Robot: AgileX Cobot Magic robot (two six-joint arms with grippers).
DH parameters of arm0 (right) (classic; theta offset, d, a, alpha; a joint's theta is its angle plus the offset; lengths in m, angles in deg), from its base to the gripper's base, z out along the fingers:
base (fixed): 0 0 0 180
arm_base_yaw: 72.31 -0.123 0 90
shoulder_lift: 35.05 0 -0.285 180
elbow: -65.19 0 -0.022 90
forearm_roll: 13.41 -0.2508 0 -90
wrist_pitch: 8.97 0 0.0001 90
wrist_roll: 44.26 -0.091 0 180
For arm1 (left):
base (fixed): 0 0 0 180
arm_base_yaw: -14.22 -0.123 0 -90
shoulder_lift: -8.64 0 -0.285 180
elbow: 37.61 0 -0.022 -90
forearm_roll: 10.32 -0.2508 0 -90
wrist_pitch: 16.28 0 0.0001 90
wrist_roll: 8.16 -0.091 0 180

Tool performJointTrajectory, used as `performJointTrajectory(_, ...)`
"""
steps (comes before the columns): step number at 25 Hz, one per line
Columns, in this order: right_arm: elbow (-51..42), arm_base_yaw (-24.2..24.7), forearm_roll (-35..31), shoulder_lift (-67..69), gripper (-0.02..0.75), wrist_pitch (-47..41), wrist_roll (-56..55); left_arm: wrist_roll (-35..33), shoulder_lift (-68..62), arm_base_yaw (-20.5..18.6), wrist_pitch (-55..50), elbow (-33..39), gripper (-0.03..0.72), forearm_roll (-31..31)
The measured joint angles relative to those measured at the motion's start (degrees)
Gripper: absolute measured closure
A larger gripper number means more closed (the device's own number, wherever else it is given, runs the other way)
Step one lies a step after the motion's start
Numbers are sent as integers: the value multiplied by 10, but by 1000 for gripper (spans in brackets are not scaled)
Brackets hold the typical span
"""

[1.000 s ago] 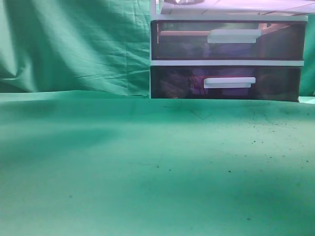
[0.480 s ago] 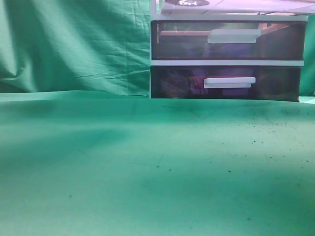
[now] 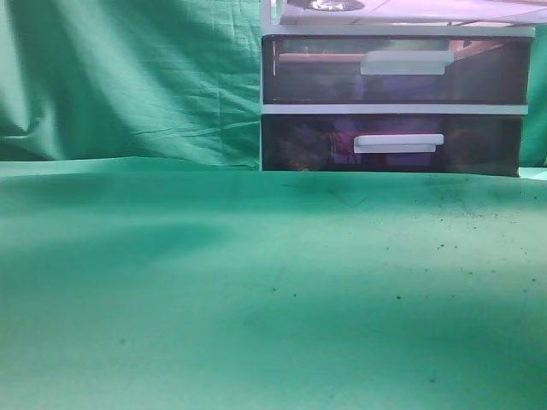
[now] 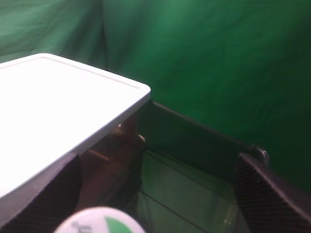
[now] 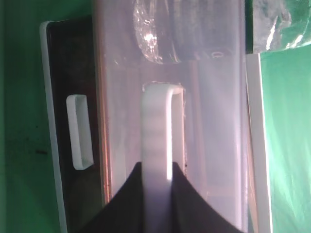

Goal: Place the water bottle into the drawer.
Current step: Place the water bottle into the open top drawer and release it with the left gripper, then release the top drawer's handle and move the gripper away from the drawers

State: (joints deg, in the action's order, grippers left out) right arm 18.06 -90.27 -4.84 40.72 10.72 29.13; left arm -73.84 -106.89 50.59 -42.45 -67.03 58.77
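Two drawers sit stacked in the drawer cabinet at the back of the green tablecloth, each with a dark translucent front and a pale handle; the lower drawer looks closed, while a further drawer at the very top of the unit is pulled out, seen from above in the right wrist view as a clear top drawer. The right gripper has its dark fingers pinched tight on the white drawer handle of that open drawer. The left gripper hangs above the opened drawer beside the cabinet's white top, jaws spread wide, with the water bottle showing only as a white-and-green cap between them at the frame's bottom edge; whether the pads actually touch it cannot be told.
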Motion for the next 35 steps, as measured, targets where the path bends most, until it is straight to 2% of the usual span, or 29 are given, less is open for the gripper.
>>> performJointTrajectory(2, 0, 0, 0, 0, 654, 0, 0, -96, -22, 4, 12, 0, 92, 82)
performJointTrajectory(5, 0, 0, 0, 0, 654, 0, 0, -251, -54, 13, 24, 0, 92, 241)
performJointTrajectory(7, 0, 0, 0, 0, 654, 0, 0, -320, -73, 23, 28, -11, 92, 289)
performJointTrajectory(12, 0, 0, 0, 0, 654, 0, 0, -390, -116, 55, 30, -77, 92, 311)
performJointTrajectory(19, -1, 0, -3, 0, 654, -6, -3, -394, -123, 57, 67, -116, 92, 289)
performJointTrajectory(20, -1, 0, -3, 0, 654, -6, -3, -371, -122, 56, 75, -117, 92, 260)
performJointTrajectory(22, -1, 0, -4, 0, 654, -6, -3, -254, -114, 53, 79, -117, 165, 143)
performJointTrajectory(24, -1, 0, -4, 0, 654, -5, -3, -89, -98, 47, 39, -119, 281, -40)
performJointTrajectory(27, 7, 0, -4, 0, 654, -13, -3, 178, -69, 37, -115, -136, 548, -317)
performJointTrajectory(28, 14, 0, -4, 1, 654, -19, -3, 241, -58, 36, -165, -145, 606, -407)
performJointTrajectory(29, 22, 0, -2, 3, 654, -23, -3, 299, -51, 36, -214, -154, 625, -477)
performJointTrajectory(30, 36, 0, -2, 8, 654, -25, 0, 299, -51, 36, -214, -154, 625, -477)
performJointTrajectory(31, 52, 0, -2, 15, 654, -27, 2, 370, -42, 36, -277, -164, 615, -553)
performJointTrajectory(33, 81, 0, -2, 40, 654, -35, 15, 461, -23, 37, -358, -184, 615, -678)
performJointTrajectory(34, 96, 0, -3, 57, 654, -37, 21, 541, 0, 36, -420, -203, 615, -770)
performJointTrajectory(35, 113, 0, -4, 73, 654, -37, 30, 568, 17, 36, -438, -211, 615, -808)
